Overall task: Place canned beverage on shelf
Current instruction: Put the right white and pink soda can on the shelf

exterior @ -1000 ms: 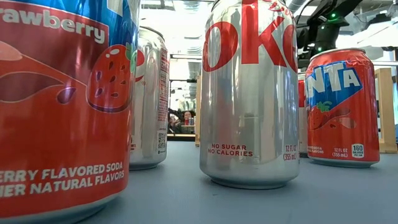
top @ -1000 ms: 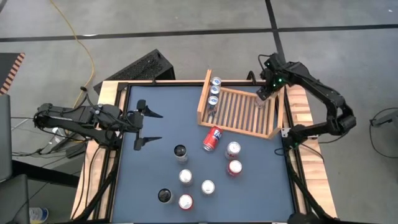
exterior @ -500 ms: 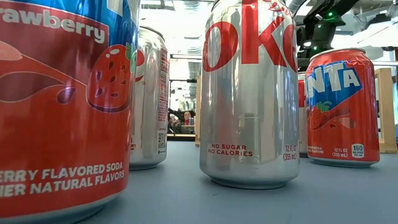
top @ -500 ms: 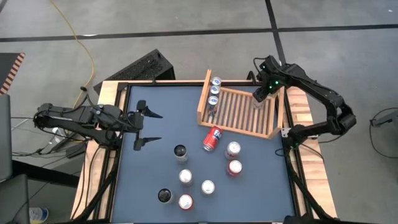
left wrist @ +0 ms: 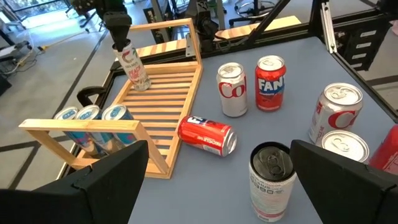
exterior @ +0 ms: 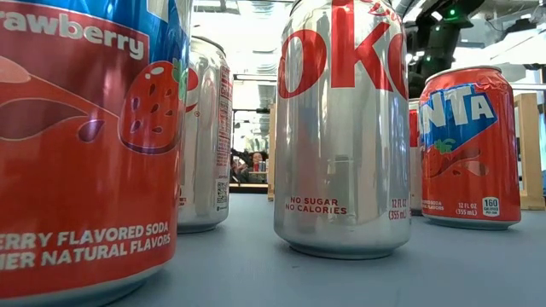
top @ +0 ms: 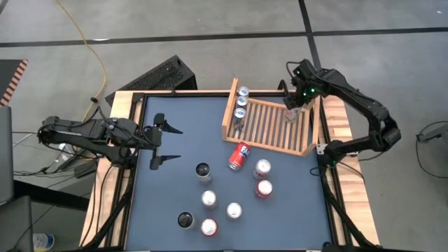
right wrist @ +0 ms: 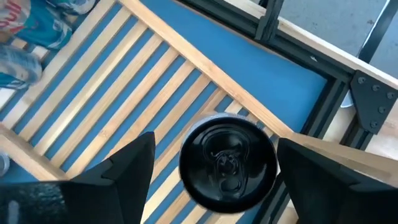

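Just released, by the look of it: right gripper (top: 299,96) spread wide above the dark-topped can (right wrist: 227,165), fingers (right wrist: 127,165) standing clear on either side. Can now upright on the slats at the shelf's (top: 266,149) 2 o'clock corner, well apart from the three cans (top: 241,103) lined along its 9 o'clock board. Counts as one more placement done (judged from the gap at the fingers). Compared with a second ago, drawn slightly back toward 12 o'clock, can unmoved. Left gripper (top: 158,141) open, waiting at the table's 9 o'clock. Plenty still loose at 6 o'clock, including a tipped red can (top: 239,155).
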Motion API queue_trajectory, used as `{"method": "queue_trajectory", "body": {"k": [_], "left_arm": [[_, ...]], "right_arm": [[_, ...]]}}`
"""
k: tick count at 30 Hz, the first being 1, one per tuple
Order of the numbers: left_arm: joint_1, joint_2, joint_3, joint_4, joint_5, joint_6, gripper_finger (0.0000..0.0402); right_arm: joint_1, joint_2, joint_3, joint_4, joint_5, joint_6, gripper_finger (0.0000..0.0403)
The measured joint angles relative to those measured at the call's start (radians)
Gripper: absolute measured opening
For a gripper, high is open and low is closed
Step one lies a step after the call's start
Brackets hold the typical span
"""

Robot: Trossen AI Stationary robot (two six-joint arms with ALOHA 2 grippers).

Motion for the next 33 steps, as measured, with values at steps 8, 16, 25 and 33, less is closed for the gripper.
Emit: {"method": "queue_trajectory", "body": {"k": [8,16,25,33], "left_arm": [[0.000,0.000,0.000,0.001,0.000,0.000,0.0380],[0.000,0.000,0.000,0.001,0.001,-0.005,0.0380],[0.000,0.000,0.000,0.000,0.007,0.011,0.0380],[0.000,0.000,0.000,-0.006,0.061,0.023,0.0380]], "right_arm": [[0.080,0.001,0.127,-0.181,0.182,0.181,0.0315],[0.153,0.002,0.158,-0.229,0.195,0.608,0.0315],[0.238,0.030,0.157,-0.199,0.260,0.862,0.0315],[0.251,0.154,0.155,-0.246,0.276,0.918,0.0314]]}}
